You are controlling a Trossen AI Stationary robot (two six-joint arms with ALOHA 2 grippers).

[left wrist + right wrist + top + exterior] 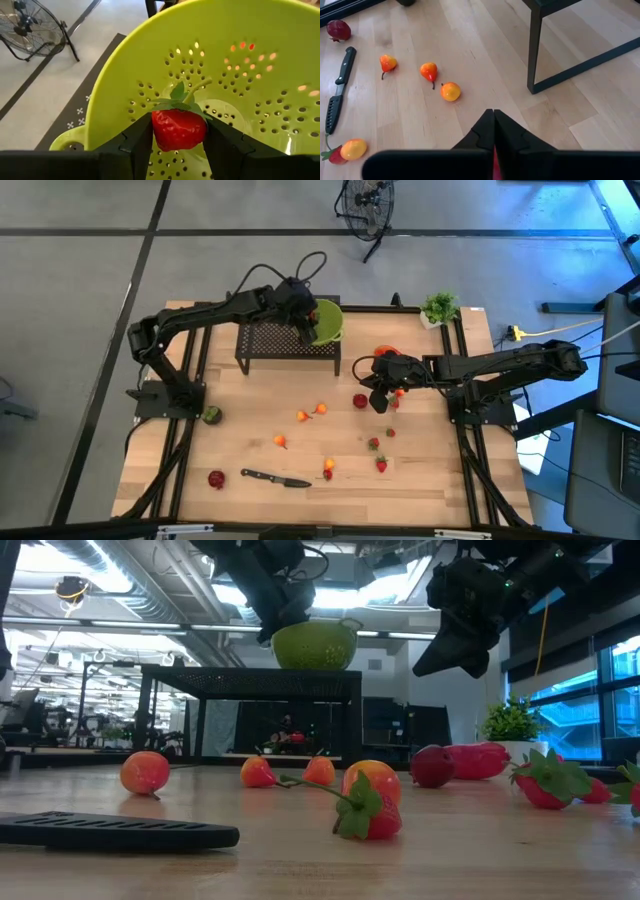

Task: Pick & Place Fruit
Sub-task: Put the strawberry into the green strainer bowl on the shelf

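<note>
My left gripper (177, 150) is at the lime-green perforated bowl (250, 50), shut on a red strawberry (177, 127). The bowl (328, 320) stands on a black mesh stand (285, 340). My right gripper (383, 398) hangs shut above the table's right middle (493, 114), high over the fruit in the low view (450, 655). A red sliver shows far back between its fingers; what it is, I cannot tell. Loose fruit lies on the wood: a red piece (360, 400), orange ones (303, 416), strawberries (381, 465), a dark green ball (211, 415) and a glossy red oblong (385, 353). My left gripper pinches the strawberry's red body (160, 132) between its two fingers, one on each side. The green leaf crown (177, 100) points away from the gripper. The fingers come slanting from the table's left. The strawberry is lifted clear, in front of the bowl's perforated inner wall.
A black-handled knife (275, 478) lies near the table's near edge, a red fruit (216, 478) left of it. A small potted plant (438, 308) stands at the far right corner. The stand's legs (535, 55) rise beyond my right gripper. A fan (30, 30) stands on the floor.
</note>
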